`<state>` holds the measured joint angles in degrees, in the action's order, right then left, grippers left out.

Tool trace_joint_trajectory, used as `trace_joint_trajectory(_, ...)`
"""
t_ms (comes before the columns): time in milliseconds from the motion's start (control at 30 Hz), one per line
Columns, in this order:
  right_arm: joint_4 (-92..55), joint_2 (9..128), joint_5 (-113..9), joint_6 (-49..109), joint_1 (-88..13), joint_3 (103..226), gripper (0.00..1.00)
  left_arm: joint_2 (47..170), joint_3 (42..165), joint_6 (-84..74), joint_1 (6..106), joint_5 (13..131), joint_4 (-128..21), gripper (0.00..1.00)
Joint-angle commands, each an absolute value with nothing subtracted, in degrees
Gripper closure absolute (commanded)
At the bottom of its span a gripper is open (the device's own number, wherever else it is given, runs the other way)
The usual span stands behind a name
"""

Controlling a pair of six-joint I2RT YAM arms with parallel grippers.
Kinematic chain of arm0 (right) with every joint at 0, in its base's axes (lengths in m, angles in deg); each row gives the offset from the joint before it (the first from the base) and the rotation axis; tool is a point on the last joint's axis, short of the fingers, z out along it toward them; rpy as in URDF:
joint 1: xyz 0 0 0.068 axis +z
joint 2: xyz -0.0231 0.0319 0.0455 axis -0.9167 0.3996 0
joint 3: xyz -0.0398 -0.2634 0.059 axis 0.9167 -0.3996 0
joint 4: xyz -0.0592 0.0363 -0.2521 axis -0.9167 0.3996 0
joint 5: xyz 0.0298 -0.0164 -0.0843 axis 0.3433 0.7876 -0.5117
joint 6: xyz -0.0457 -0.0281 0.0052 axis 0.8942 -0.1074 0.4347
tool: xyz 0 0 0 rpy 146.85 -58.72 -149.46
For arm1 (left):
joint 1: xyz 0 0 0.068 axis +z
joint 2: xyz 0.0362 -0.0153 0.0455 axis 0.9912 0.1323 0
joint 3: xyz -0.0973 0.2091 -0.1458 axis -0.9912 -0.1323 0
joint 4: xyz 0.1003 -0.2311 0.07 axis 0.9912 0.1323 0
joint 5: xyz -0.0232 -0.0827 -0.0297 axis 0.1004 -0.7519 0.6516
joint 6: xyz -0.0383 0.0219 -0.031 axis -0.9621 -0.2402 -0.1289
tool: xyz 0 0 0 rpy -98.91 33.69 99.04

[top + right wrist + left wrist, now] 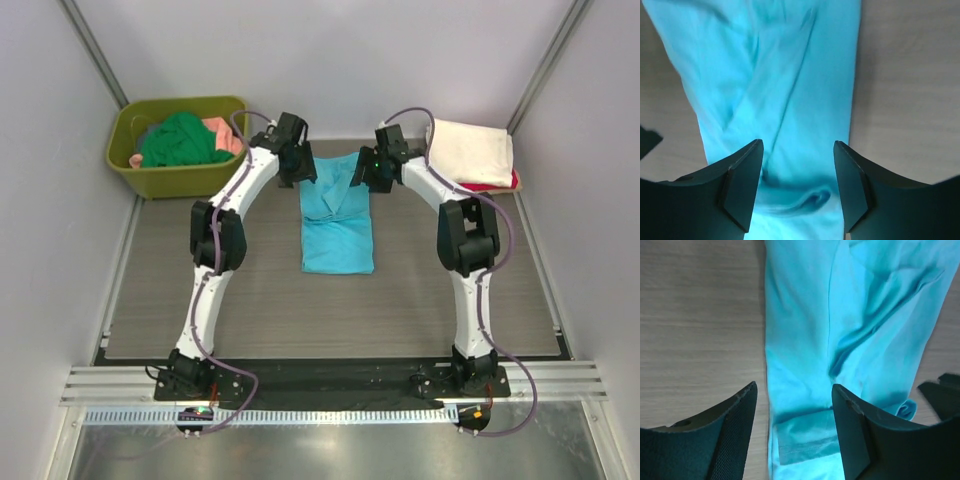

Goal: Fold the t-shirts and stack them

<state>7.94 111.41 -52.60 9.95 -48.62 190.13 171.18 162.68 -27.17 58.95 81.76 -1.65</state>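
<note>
The turquoise-blue t-shirt point(337, 225) lies folded into a long narrow strip in the middle of the table, running near to far. It fills part of the left wrist view point(805, 340) and part of the right wrist view point(785, 80). My left gripper point(303, 172) hovers open over the strip's far left corner, its jaws straddling the cloth's left edge point(794, 390). My right gripper point(366, 172) hovers open over the far right corner point(798, 147), above a small curl of hem. Neither gripper holds cloth. A cream-white shirt point(470, 150) lies folded on a red one point(500, 186) at the far right.
An olive-green tub point(180, 178) at the far left holds a dark green shirt point(180, 140) and a salmon-pink one point(222, 134). Grey walls close in the table on three sides. Bare wood table point(300, 310) lies in front of the blue shirt.
</note>
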Motion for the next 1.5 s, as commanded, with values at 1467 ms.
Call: trace_joint_trajectory(1467,9.8,107.0,-61.3,16.7,-40.8,195.2,0.38,114.2,106.3,-20.0,61.6,83.2,0.4,0.32)
